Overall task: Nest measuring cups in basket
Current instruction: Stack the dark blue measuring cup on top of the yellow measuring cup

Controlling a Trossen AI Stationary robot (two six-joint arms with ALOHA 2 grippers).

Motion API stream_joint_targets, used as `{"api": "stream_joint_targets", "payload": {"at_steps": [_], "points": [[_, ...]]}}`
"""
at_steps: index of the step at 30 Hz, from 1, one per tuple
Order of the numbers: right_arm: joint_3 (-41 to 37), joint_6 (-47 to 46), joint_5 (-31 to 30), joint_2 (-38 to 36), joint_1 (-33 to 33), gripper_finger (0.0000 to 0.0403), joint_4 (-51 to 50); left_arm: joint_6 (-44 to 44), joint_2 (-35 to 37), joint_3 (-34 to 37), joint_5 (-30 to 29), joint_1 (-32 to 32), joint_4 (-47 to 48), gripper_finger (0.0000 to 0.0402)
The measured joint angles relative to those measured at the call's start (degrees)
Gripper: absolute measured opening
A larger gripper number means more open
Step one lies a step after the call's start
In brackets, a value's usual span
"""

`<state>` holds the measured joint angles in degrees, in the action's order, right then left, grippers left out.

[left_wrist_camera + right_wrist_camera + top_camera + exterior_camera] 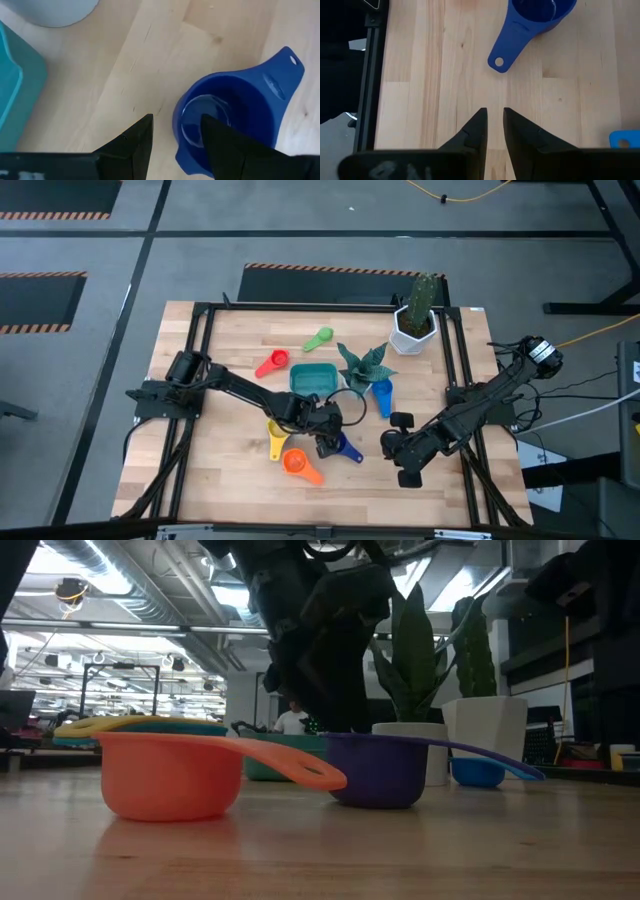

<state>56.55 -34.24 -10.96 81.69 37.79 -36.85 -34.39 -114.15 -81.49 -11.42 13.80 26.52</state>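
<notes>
The dark blue cup point(345, 447) stands upright on the table, handle toward the near right. My left gripper point(325, 435) hangs over it, open. In the left wrist view one finger point(225, 145) is over the bowl point(225, 115) and the other point(135, 145) is outside the rim; I cannot tell if they touch. The teal basket point(313, 378) sits behind it, holding no cup. Orange point(297, 464), yellow point(277, 438), red point(272, 363), green point(320, 337) and light blue point(382, 393) cups lie around it. My right gripper point(395, 445) waits near the table's right side, slightly open, holding nothing.
A small pot with a spiky plant point(362, 365) stands right of the basket, and the white cactus pot point(413, 325) sits at the far right. The black frame rails point(455, 380) run along the table's sides. Bare wood point(220, 460) lies near left.
</notes>
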Motion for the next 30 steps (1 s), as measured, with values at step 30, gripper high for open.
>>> {"api": "stream_joint_targets", "payload": {"at_steps": [30], "points": [[0.0, 0.17, 0.0, 0.0, 0.0, 0.0066, 0.67, 0.02, -2.91, 0.31, 3.63, -0.04, -0.87, 0.0059]]}}
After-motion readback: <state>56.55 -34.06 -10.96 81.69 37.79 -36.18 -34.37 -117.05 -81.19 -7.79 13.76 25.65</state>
